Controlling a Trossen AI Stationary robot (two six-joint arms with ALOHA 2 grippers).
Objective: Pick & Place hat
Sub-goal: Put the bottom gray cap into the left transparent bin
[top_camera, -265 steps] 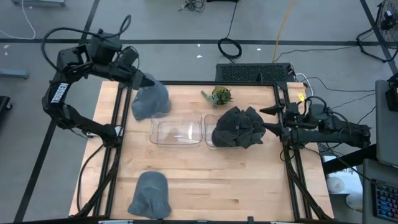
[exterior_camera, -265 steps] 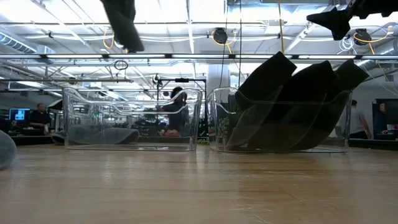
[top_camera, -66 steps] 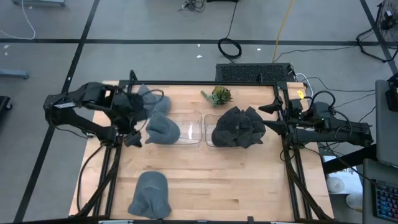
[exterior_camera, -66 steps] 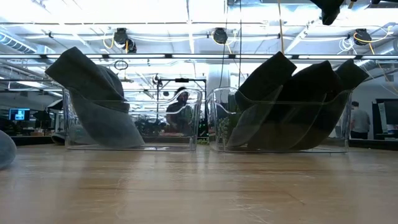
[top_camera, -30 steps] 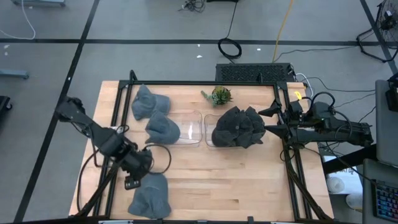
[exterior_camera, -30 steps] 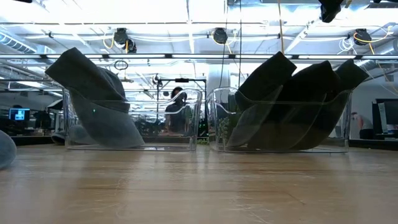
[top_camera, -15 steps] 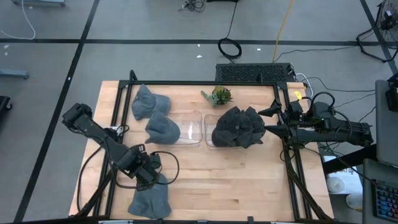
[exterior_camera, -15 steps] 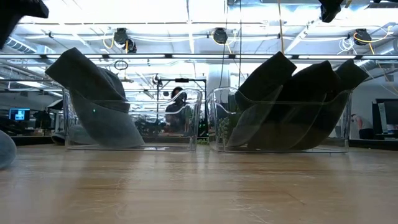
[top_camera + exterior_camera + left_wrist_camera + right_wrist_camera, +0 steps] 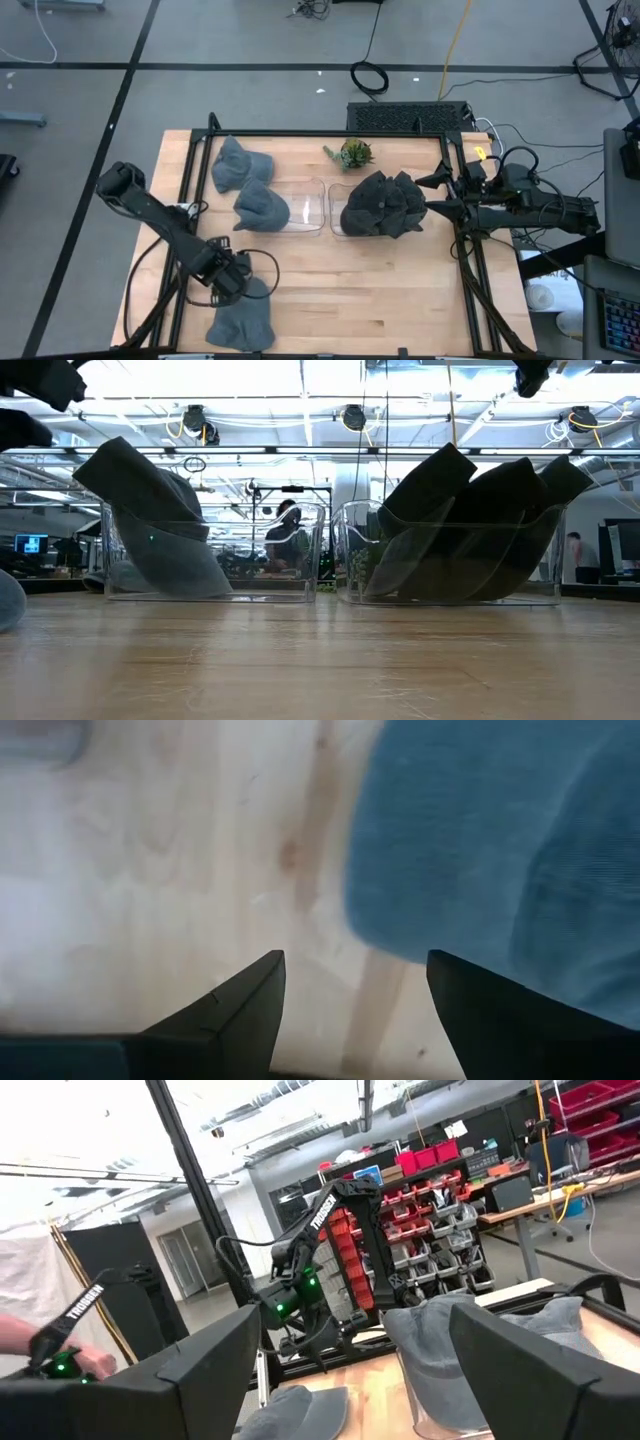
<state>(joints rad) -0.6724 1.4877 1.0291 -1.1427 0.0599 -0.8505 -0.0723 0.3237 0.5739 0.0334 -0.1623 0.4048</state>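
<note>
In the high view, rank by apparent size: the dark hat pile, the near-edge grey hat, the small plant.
1. Dark hat pile, largest.
2. Near-edge grey hat, partly covered by the left end effector.
3. Small plant, smallest.

Seen from above, the left gripper covers the top edge of the near hat, whose lower rim lies just above the picture edge. At desk level, that hat is a sliver at the frame's left edge.

grey hat in left bin
</note>
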